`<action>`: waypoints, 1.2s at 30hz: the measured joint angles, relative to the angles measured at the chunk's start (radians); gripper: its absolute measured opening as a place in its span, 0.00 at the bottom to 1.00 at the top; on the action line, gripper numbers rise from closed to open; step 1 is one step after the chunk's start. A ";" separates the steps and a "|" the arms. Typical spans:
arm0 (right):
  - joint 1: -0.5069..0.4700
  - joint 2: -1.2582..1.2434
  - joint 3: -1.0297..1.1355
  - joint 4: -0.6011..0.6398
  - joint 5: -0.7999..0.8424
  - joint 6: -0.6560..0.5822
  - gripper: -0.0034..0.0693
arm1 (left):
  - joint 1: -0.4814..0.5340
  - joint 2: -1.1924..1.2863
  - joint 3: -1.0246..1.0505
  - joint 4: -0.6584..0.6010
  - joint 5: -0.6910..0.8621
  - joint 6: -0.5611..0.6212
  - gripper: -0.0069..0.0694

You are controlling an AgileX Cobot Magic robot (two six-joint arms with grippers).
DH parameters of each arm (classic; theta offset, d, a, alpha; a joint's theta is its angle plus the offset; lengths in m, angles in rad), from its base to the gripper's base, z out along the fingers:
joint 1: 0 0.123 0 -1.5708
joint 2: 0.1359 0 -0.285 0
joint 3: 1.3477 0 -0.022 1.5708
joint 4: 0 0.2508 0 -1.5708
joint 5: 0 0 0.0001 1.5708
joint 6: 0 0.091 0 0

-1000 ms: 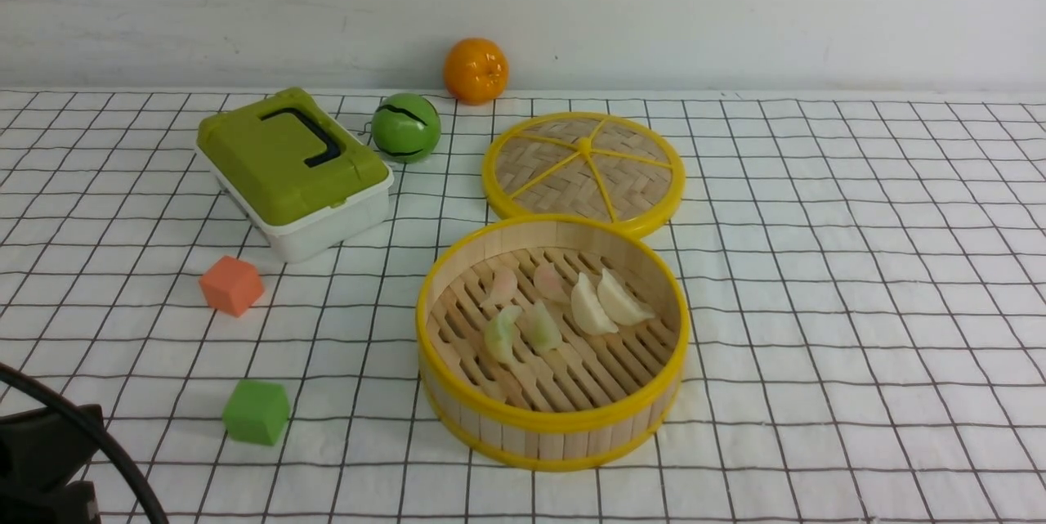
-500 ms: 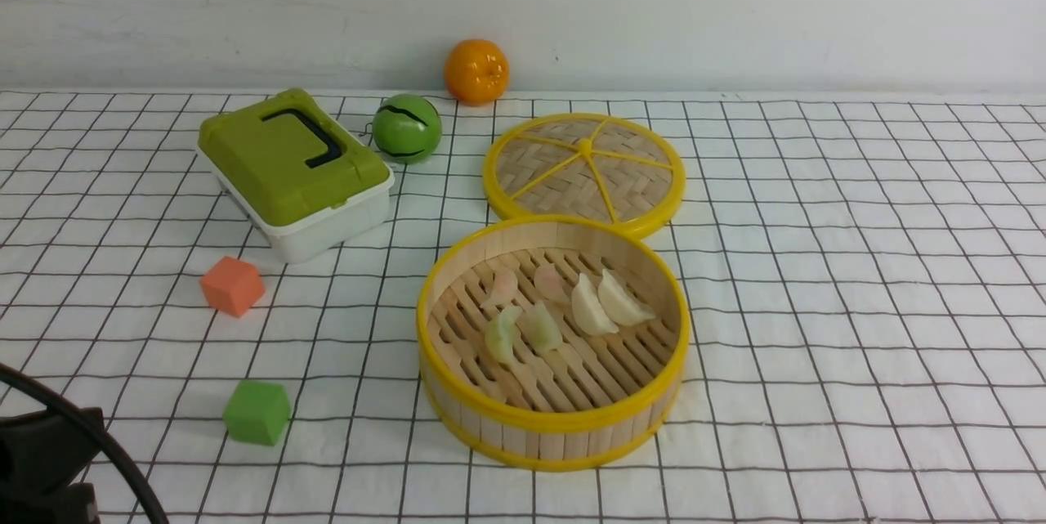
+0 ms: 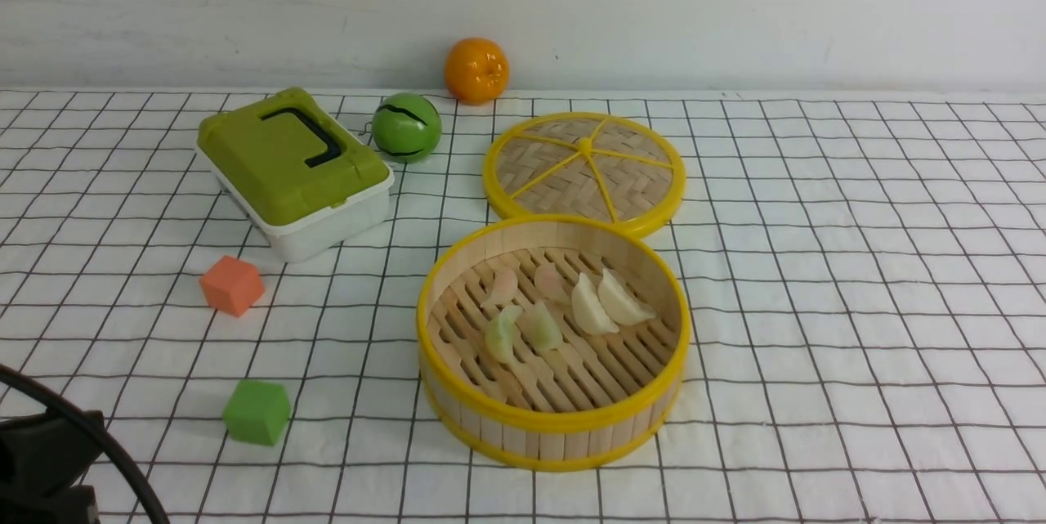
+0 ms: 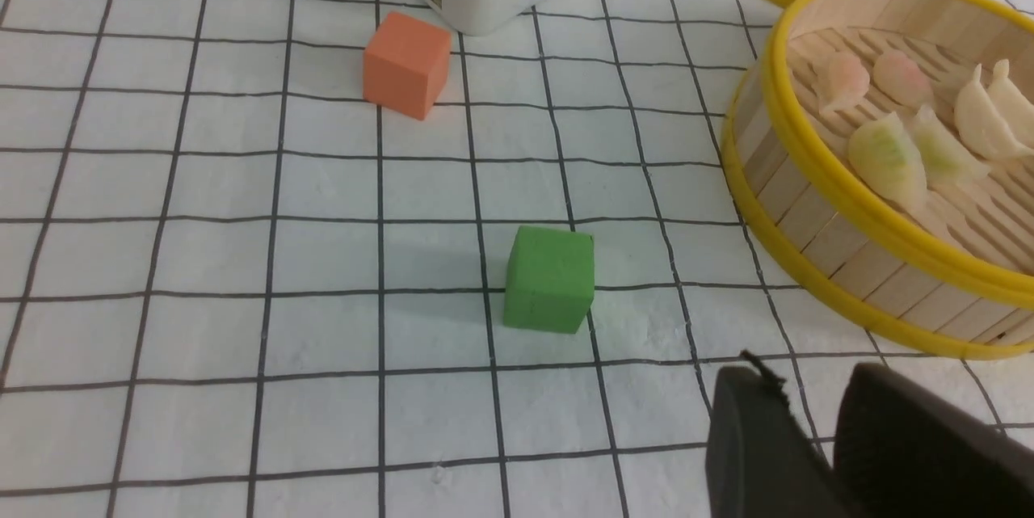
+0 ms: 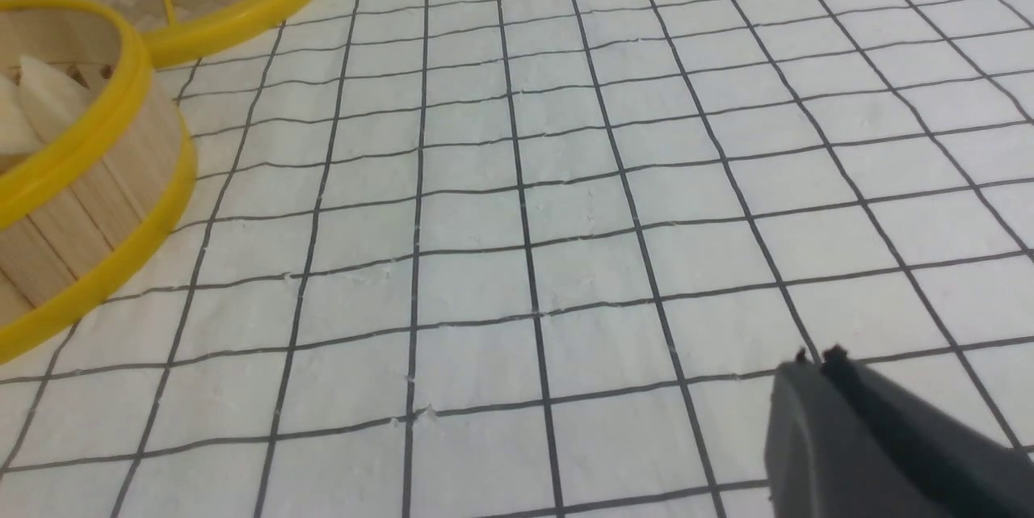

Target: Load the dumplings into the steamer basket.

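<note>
All six dumplings (image 3: pixel 556 307) lie inside the basket (image 3: pixel 552 423), mid counter. They look light, soft and slippery; pinch gently across the plump belly, not the pleats. Left fingers (image 4: pixel 755 429) seem slightly apart, holding nothing; right fingers (image 5: pixel 816 401) pressed together

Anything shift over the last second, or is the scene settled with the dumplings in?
Nothing on the table visibly moved. All six dumplings lie where they were in the steamer basket, lid flat behind it. Left hand holds nothing; right hand is shut and empty.
</note>
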 joint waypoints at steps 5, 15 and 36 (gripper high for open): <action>0.000 0.000 0.000 0.001 0.000 0.001 0.05 | 0.000 0.001 0.000 0.000 0.000 0.000 0.31; 0.000 0.000 0.000 0.001 0.001 0.001 0.05 | 0.000 -0.016 0.020 0.002 -0.018 0.000 0.32; 0.000 0.000 -0.001 0.000 0.003 0.001 0.08 | 0.281 -0.544 0.378 -0.059 -0.225 0.017 0.17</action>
